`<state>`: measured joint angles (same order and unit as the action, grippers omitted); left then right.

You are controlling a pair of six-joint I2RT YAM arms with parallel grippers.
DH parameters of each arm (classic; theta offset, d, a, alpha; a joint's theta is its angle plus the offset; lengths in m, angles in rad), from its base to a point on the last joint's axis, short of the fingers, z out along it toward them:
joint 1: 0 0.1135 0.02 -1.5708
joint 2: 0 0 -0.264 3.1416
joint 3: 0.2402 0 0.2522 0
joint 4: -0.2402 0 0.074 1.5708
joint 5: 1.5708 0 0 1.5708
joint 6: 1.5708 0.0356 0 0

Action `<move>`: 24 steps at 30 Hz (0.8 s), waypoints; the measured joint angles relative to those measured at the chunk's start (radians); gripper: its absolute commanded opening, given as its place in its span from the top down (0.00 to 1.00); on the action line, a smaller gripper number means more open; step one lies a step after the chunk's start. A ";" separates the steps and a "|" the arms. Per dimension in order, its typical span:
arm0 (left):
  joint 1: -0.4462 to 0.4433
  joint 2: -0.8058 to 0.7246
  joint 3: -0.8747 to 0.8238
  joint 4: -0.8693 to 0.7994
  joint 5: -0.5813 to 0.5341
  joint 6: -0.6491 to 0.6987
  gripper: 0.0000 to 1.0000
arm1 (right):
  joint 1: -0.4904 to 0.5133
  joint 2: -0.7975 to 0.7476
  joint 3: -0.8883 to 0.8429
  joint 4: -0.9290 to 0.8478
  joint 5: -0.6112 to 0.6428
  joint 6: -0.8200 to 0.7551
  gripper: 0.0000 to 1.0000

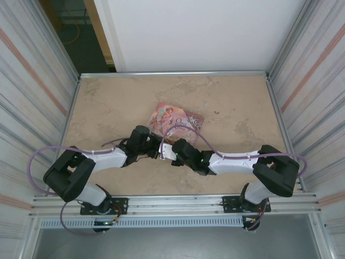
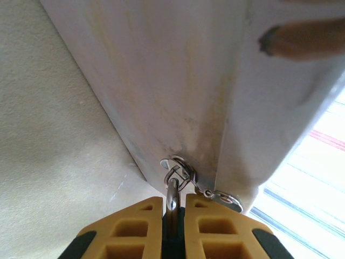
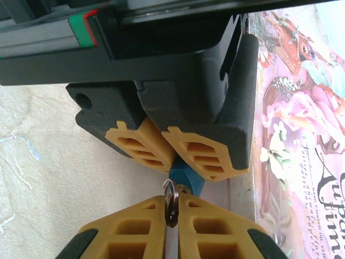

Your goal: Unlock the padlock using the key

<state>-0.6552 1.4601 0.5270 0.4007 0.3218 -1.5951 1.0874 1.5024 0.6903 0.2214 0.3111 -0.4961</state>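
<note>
left tool (image 2: 173,208) – clamps padlock (image 3: 188,182) | right tool (image 3: 171,200) – pinches key ring (image 3: 169,209)

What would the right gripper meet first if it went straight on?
The blue padlock, pinched in the left gripper, sits right ahead of the right gripper and the key it holds, nearly touching, though depth is unclear.
</note>
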 measured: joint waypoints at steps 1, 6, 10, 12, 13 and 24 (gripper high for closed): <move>0.000 0.000 0.000 0.000 0.000 0.000 1.00 | 0.001 0.001 0.000 0.002 0.001 0.005 0.93; 0.002 0.000 0.000 0.000 -0.001 -0.003 1.00 | 0.003 0.003 0.000 0.006 0.007 0.022 1.00; 0.002 0.000 -0.003 0.000 -0.002 -0.003 1.00 | 0.006 0.008 0.000 0.010 0.011 0.044 1.00; 0.005 0.000 -0.005 0.000 -0.002 -0.003 1.00 | 0.006 0.011 0.000 0.015 0.012 0.056 1.00; 0.006 0.000 -0.005 0.000 -0.001 -0.003 1.00 | 0.006 0.012 0.000 0.018 0.012 0.064 1.00; 0.002 0.000 -0.014 0.023 -0.016 -0.016 1.00 | 0.005 0.016 0.000 0.030 0.024 0.201 1.00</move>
<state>-0.6529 1.4601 0.5133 0.4240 0.3061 -1.6108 1.0927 1.5181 0.6903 0.2516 0.3351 -0.2951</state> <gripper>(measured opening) 0.120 0.055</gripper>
